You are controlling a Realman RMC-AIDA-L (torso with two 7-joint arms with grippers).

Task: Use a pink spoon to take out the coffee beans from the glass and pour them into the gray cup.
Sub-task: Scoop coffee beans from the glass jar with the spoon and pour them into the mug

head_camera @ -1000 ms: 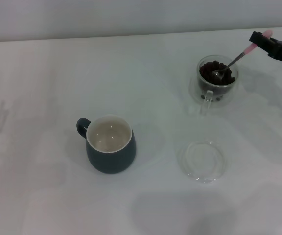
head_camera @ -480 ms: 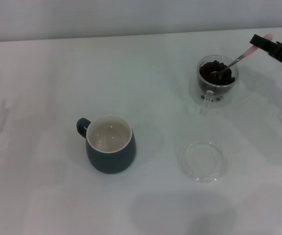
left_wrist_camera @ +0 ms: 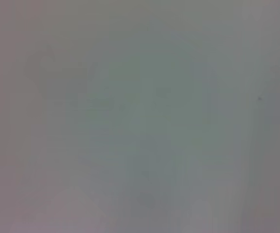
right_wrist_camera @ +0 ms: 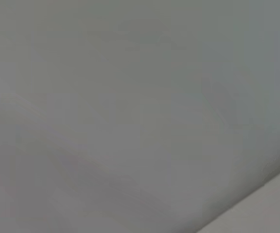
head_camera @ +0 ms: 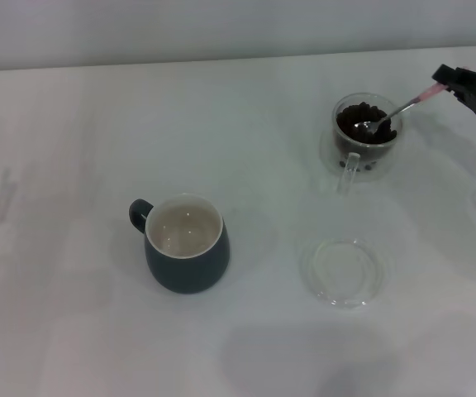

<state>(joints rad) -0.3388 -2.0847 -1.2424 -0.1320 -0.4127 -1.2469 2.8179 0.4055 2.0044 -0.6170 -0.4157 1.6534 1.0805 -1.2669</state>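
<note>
In the head view, the glass (head_camera: 365, 141) stands at the back right of the table, holding a heap of coffee beans (head_camera: 359, 121). The pink spoon (head_camera: 403, 107) has its silver bowl in the beans and its pink handle slanting up to the right. My right gripper (head_camera: 451, 80) is shut on the pink handle's end, at the frame's right edge. The gray cup (head_camera: 185, 242) stands left of centre with a cream inside and no beans showing in it. My left gripper is out of view. Both wrist views show only blank grey surface.
A flat clear round saucer (head_camera: 343, 272) lies on the white table (head_camera: 73, 149), in front of the glass and right of the gray cup. The table's back edge meets a pale wall.
My right gripper has moved right and slightly down, so the spoon's handle leans lower. The spoon's bowl stays in the beans. The cups have not moved.
</note>
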